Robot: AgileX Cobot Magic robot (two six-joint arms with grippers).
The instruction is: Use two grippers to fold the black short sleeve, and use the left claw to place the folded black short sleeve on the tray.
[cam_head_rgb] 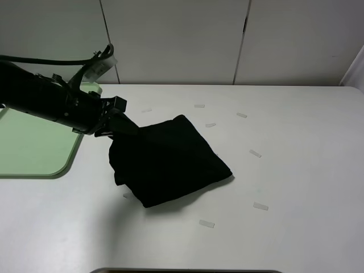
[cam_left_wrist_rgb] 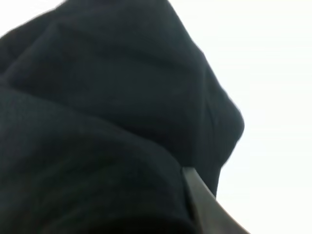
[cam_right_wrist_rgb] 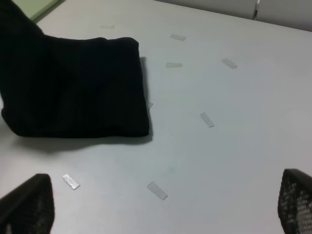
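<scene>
One corner of the soft, square-folded black short sleeve (cam_head_rgb: 170,162) is clenched by the left gripper (cam_head_rgb: 116,128); right gripper (cam_right_wrist_rgb: 161,207) gapes.

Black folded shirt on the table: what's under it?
Only the white table, with one small pale tape strip poking out at the near-left edge. Anything else beneath the folded black cotton shirt is covered.
</scene>
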